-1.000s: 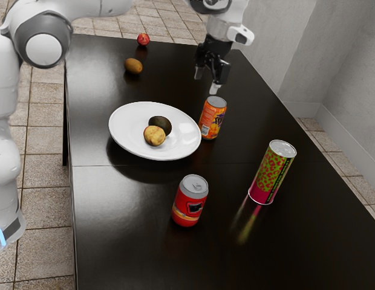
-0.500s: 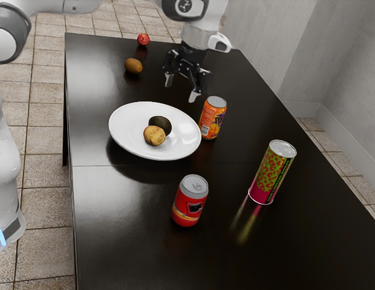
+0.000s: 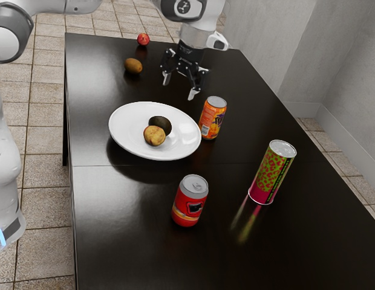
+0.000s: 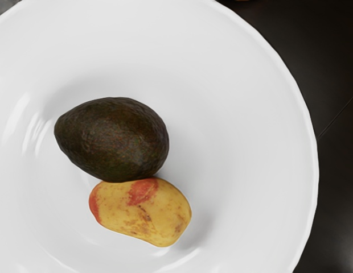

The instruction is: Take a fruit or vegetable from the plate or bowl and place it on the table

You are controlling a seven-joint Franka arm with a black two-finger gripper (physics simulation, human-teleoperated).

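My gripper (image 3: 179, 86) hangs in the air above the plate's far side in the exterior view, its two fingers spread wide with nothing between them. On the white plate (image 3: 127, 130) lie a dark avocado (image 3: 160, 125) and a yellow potato-like item (image 3: 154, 136), side by side. From the wrist view, the dark avocado (image 4: 114, 139) touches the yellow item (image 4: 143, 211), which has red patches; both rest on the white plate (image 4: 239, 119).
An orange can (image 3: 213, 118) stands close by the plate's rim. Nearer are a red can (image 3: 190, 201) and a tall patterned can (image 3: 272, 172). A brown oval fruit (image 3: 133, 66) and a red fruit (image 3: 143, 39) lie toward the dark table's (image 3: 127, 241) far end.
The arm has carried my open gripper toward the exterior view's left, mostly in the first half second, then only slightly. The plate, its two items and the cans stayed put.
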